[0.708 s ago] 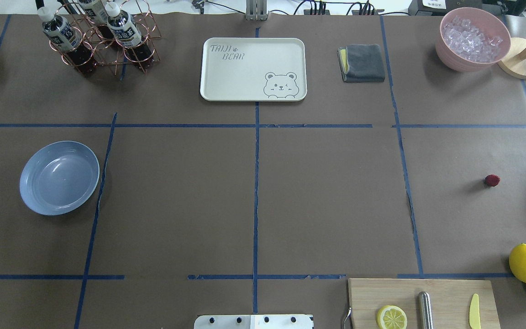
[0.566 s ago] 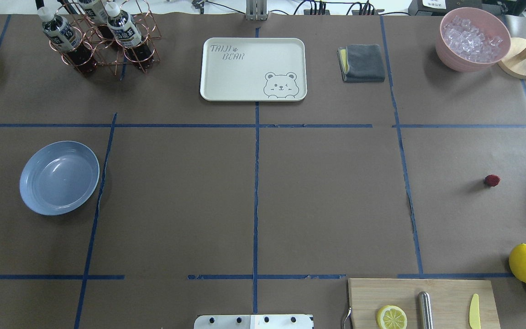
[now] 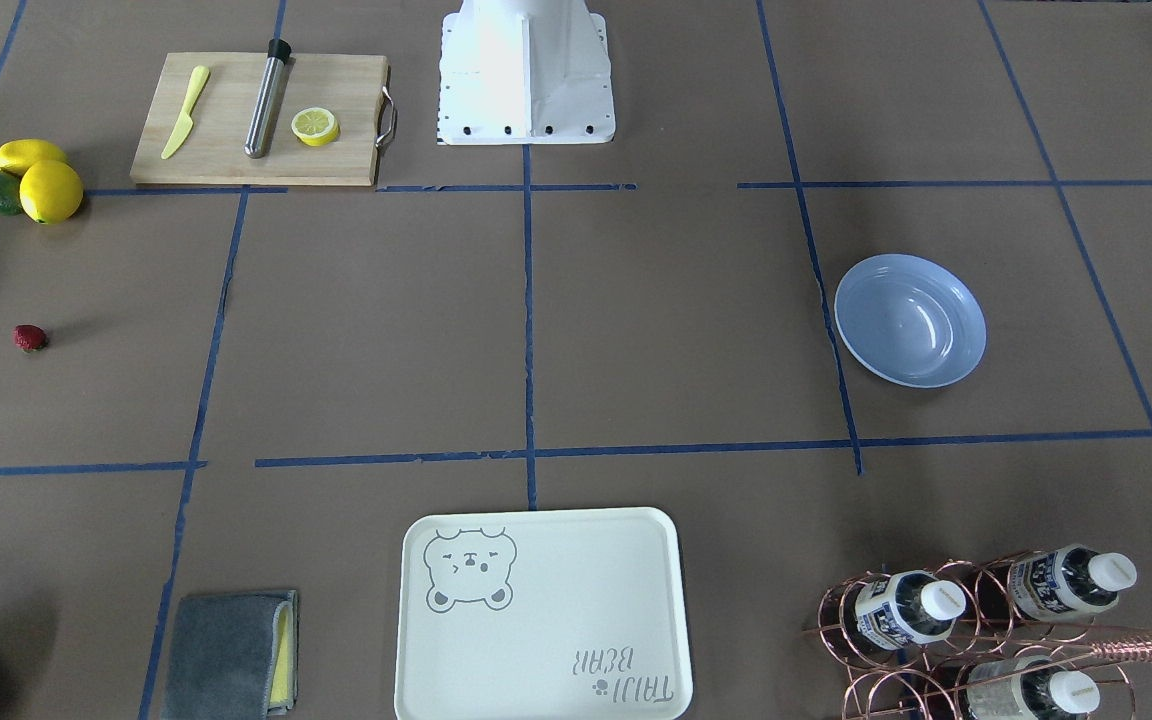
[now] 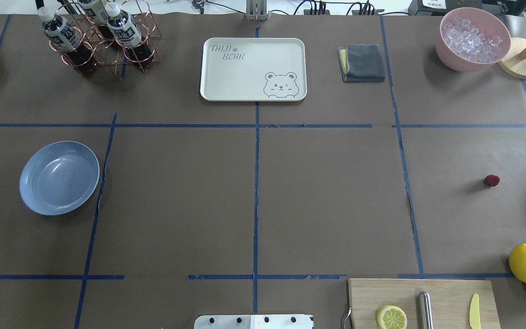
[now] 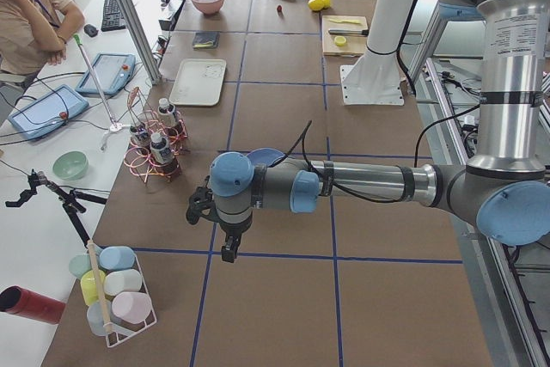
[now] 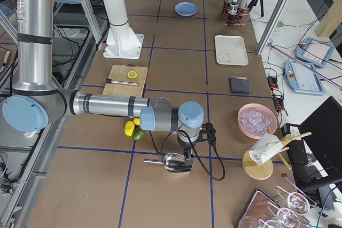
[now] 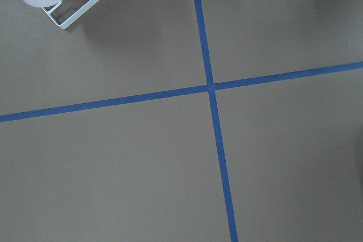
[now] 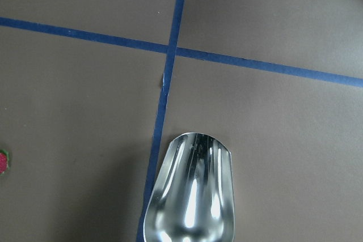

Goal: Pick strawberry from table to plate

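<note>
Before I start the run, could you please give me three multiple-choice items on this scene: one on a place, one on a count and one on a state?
1. Where is the strawberry?
A. in the plate
B. on the table, far from the plate
C. leaning on the plate's rim

2. How many bottles stand in the copper rack?
A. one
B. three
C. five

3. The plate is:
A. empty
B. holding the strawberry
C. upside down

Answers:
1 B: the berry lies alone on the brown paper on the robot's right, and the plate is on its left.
2 B: three white caps show in the rack.
3 A: its hollow faces up with nothing in it.
</note>
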`<move>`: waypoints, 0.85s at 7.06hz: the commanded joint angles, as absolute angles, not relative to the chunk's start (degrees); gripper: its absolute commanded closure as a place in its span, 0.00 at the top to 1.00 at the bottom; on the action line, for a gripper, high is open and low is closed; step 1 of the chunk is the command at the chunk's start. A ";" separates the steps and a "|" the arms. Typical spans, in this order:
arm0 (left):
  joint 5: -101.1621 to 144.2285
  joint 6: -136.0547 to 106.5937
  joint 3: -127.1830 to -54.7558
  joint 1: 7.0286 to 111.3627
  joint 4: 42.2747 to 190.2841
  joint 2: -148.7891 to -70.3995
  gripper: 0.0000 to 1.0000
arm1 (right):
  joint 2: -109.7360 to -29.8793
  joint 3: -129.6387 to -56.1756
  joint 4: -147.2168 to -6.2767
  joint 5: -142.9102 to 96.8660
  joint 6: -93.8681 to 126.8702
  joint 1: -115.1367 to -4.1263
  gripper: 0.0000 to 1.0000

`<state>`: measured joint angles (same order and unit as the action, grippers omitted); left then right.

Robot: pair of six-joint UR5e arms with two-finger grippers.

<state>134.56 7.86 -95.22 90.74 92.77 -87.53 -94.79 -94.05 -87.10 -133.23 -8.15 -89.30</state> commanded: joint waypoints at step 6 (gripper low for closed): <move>134.73 6.69 -92.20 85.96 126.54 -89.47 1.00 | -90.18 -96.07 -74.97 -135.70 1.74 -86.57 1.00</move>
